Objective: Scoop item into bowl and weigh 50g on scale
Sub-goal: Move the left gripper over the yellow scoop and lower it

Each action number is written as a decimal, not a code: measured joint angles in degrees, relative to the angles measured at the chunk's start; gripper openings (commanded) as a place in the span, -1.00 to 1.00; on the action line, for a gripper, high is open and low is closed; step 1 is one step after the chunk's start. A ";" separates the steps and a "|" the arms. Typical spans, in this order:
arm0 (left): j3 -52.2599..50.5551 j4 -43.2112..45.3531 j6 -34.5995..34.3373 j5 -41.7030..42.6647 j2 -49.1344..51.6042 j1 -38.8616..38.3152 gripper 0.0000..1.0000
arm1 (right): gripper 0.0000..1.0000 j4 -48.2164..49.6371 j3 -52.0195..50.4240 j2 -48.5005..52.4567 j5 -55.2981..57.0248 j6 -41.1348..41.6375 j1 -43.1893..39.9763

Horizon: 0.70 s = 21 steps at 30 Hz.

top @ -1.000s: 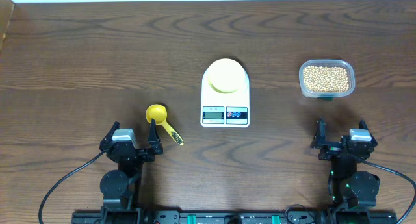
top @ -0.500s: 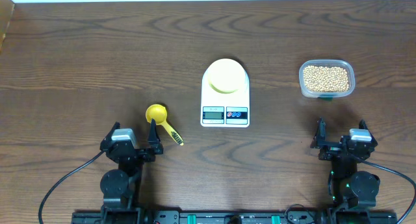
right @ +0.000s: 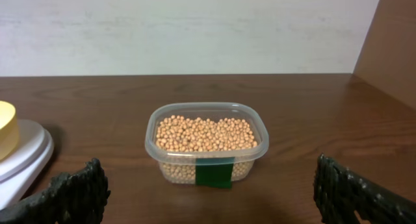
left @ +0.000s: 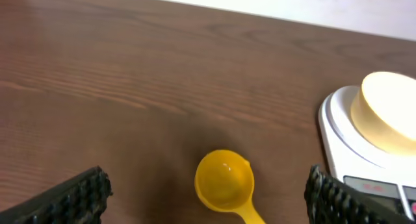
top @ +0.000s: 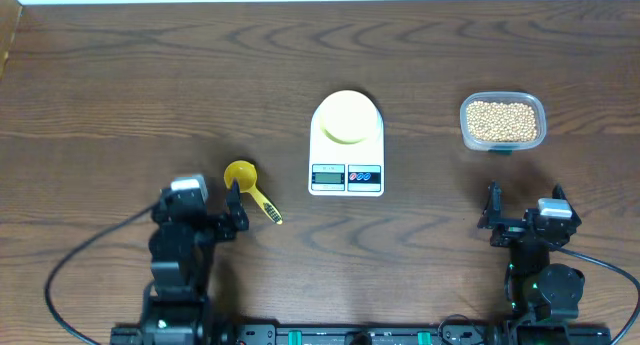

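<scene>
Your left claw (top: 199,207) stands with its fingers wide apart and holds nothing. Your right claw (top: 524,213) is the same, spread and empty. Just in front of the left claw lies the yellow scoop (left: 224,180), flat on the counter (top: 120,95), with its handle pointing back toward you.

That handle is thin and low. If you close too high, I think the fingers may slide over it, or push the scoop away without lifting it.

The beans (right: 205,133) are all in the clear tub (right: 151,136), in front of the right claw and well apart from the scoop. The scale (top: 346,177) stands between them, with the bowl (top: 347,117) on its rear part.

If the left arm carries the scoop across, it may knock the bowl off its place. The tub looks light, so digging into it may make it slide unless the right claw steadies it.

The beans are round, so a tilted or overfull scoop may spill them, and they will roll away. Pouring fast may also pass the target weight. I cannot read the display from here.
</scene>
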 measured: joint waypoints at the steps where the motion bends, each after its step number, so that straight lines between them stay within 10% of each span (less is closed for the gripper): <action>1: 2.45 -0.96 0.02 0.00 2.32 0.00 0.95 | 0.98 0.00 0.00 -0.02 -0.02 0.00 0.00; 21: 50.03 -37.44 3.30 0.04 33.27 0.00 0.96 | 0.98 0.04 0.00 -0.02 0.02 0.02 0.00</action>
